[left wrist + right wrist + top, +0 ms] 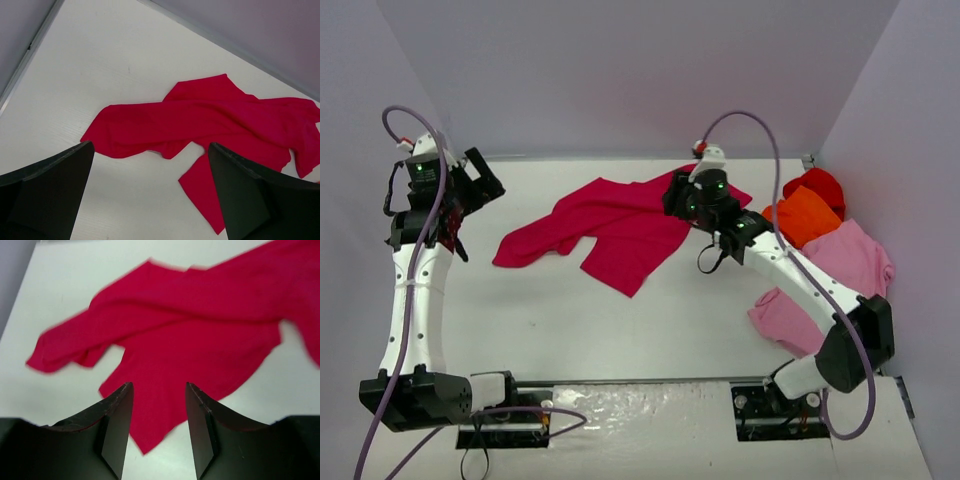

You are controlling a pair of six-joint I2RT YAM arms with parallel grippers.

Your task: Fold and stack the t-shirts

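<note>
A crimson t-shirt lies crumpled and spread out in the middle of the white table; it also shows as the crimson t-shirt and the crimson t-shirt. At the far left, clear of the cloth, my left gripper stands wide open with nothing between its fingers. My right gripper hangs over the shirt's right part, jaws apart, holding nothing. At the right edge lie an orange t-shirt, a bright red t-shirt and a light pink t-shirt, piled together.
Purple-grey walls close the table at the back, left and right. The pile of shirts sits against the right wall. The arm bases and a rail run along the near edge.
</note>
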